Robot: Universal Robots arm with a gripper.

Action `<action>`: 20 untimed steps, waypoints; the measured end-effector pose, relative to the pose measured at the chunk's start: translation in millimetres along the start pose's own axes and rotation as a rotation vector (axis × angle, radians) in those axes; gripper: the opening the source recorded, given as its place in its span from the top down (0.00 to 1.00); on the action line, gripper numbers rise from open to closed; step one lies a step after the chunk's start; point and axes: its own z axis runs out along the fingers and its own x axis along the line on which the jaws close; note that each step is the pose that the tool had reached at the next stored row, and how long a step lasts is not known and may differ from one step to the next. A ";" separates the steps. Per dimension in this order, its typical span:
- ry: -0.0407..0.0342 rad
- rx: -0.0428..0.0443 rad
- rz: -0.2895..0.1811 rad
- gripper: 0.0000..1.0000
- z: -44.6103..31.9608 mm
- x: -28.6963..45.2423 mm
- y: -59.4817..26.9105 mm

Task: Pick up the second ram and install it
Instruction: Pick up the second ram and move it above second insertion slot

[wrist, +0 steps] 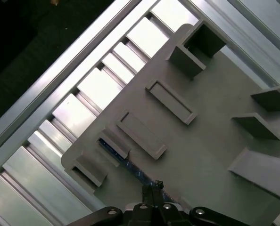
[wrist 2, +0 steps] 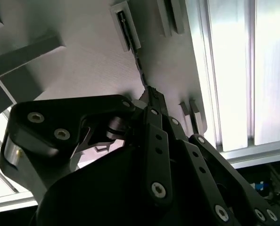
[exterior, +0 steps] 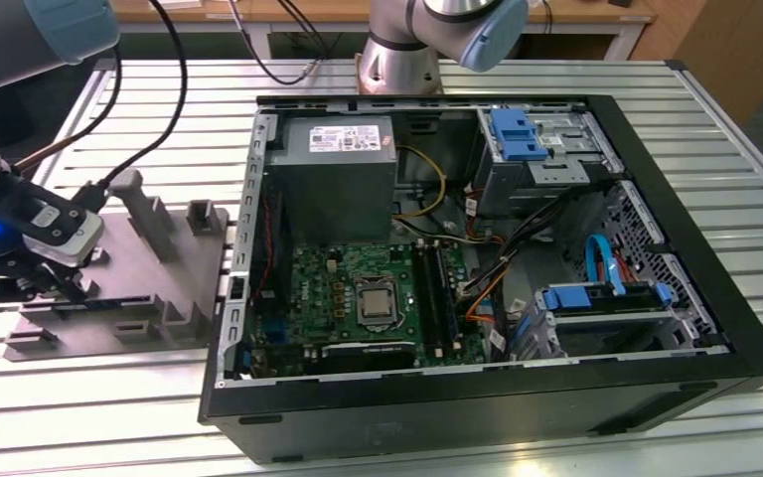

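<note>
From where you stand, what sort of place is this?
Probably a robotics lab bench for computer assembly: an open PC case lies on a slatted aluminium table, with a grey holder beside it and a robot arm base nearby.

Bright, even light; glare whitens the bench (wrist 2: 234, 70) slats in the second wrist view; the hand (wrist 2: 152, 93) looms dark.

Exterior high; wrist views near holder (wrist: 210, 141)

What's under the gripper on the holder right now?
The second ram, on edge in the grey holder's slots, pinched by the gripper. The gripper's body covers the ram's remaining length.
</note>
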 end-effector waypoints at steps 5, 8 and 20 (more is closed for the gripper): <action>0.0006 -0.0012 -0.052 0.89 0.1 0.0 0.0; 0.0010 -0.0020 -0.085 0.89 0.0 0.0 0.0; 0.0026 -0.0050 -0.205 0.89 0.1 0.0 0.0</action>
